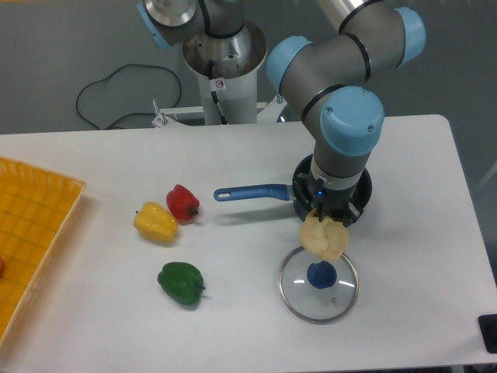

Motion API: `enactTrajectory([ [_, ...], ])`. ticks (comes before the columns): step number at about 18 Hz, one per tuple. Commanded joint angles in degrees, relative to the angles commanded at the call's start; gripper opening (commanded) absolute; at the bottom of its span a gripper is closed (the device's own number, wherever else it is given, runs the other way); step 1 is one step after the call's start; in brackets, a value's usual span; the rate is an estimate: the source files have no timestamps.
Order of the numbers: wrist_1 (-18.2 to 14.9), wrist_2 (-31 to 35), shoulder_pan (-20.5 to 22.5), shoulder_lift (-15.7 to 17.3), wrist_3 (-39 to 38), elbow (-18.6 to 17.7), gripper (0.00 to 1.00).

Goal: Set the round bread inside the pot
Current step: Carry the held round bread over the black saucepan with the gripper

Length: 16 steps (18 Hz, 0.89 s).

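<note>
One round bread (325, 237) hangs clamped in the gripper (327, 221) at centre-right of the frame, lifted off the table (233, 326) above the glass lid (319, 284), with the pot (359, 186) just behind, mostly hidden by the arm. The carry step appears underway; next, a short shift back over the pot's mouth, then release.
</note>
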Motion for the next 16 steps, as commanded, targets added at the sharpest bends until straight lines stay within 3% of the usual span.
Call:
enactTrajectory([
  [6,-0.17,0.09,0.44,0.88,0.35,-0.88,0.03],
  [10,0.53,0.44,0.79,3.34,2.72,-5.53,0.03],
  [16,0.27,3.60,1.06,5.18,3.43,-9.31,0.04],
])
